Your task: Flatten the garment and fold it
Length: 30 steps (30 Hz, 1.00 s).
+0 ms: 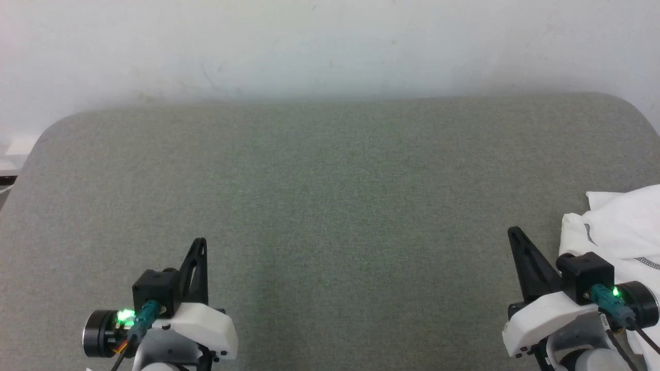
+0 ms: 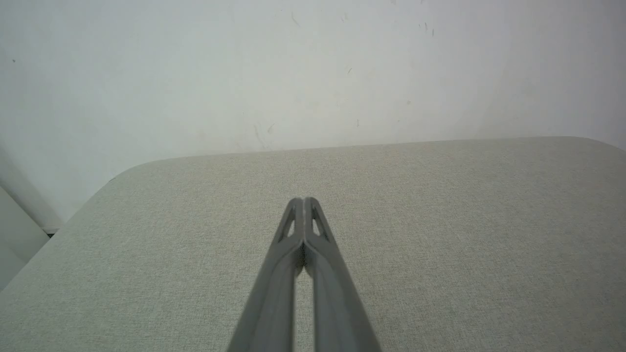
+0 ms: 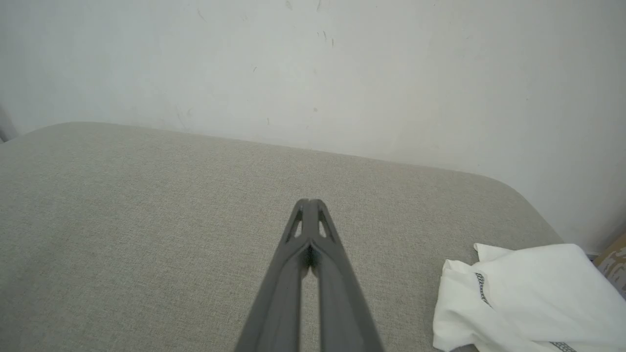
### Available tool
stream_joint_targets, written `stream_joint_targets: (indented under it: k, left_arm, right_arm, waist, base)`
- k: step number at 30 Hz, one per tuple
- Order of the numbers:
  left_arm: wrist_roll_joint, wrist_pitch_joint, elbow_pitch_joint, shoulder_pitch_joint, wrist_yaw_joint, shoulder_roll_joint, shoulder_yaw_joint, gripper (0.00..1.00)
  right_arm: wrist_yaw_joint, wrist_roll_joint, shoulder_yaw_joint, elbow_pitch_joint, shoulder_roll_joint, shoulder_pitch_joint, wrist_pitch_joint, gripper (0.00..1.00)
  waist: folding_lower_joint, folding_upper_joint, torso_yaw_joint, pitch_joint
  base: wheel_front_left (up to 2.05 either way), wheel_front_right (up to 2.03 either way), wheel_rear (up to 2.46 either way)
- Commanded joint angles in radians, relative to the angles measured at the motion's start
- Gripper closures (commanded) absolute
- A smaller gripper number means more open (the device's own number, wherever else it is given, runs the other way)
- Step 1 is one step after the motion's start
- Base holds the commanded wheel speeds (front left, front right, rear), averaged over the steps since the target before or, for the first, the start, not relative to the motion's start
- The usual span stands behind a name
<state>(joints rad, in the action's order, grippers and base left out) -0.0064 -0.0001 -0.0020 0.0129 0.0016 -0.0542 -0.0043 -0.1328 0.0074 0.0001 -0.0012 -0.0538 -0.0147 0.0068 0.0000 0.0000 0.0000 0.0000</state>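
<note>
Though bunched close, the garment [image 3: 528, 293] seemingly clears the right gripper [image 3: 309, 203].

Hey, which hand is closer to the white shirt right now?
Right. The right hand is close beside the white shirt, just to its left. The left hand is far off across the grey surface.

Grey-green cloth-covered table [image 1: 330, 196] with rounded far corners runs right up to a white wall [image 1: 330, 46], lightly scuffed. Off the table's right edge, a brown patterned something [image 3: 617, 261], too cropped to identify.
</note>
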Motion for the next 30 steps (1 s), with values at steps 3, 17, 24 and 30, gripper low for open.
stream_joint_targets:
  k: [3,17,24,30]
  left_arm:
    - [0.006,0.0,0.002,-0.013,-0.002,0.004,0.004,1.0]
    - [0.006,0.0,0.002,-0.013,-0.002,0.004,0.004,1.0]
    - [0.006,0.0,0.002,-0.013,-0.002,0.004,0.004,1.0]
    - [0.006,0.0,0.002,-0.013,-0.002,0.004,0.004,1.0]
  right_arm:
    - [0.002,-0.007,0.0,0.001,0.004,0.015,-0.007,1.0]
    - [0.002,-0.007,0.0,0.001,0.004,0.015,-0.007,1.0]
    - [0.002,-0.007,0.0,0.001,0.004,0.015,-0.007,1.0]
    - [0.002,-0.007,0.0,0.001,0.004,0.015,-0.007,1.0]
  waist:
    - [0.0,0.0,0.0,0.0]
    - [0.0,0.0,0.0,0.0]
    - [0.0,0.0,0.0,0.0]
    - [0.0,0.0,0.0,0.0]
  base:
    - [0.0,0.0,0.0]
    - [0.0,0.0,0.0]
    - [0.0,0.0,0.0]
    - [0.0,0.0,0.0]
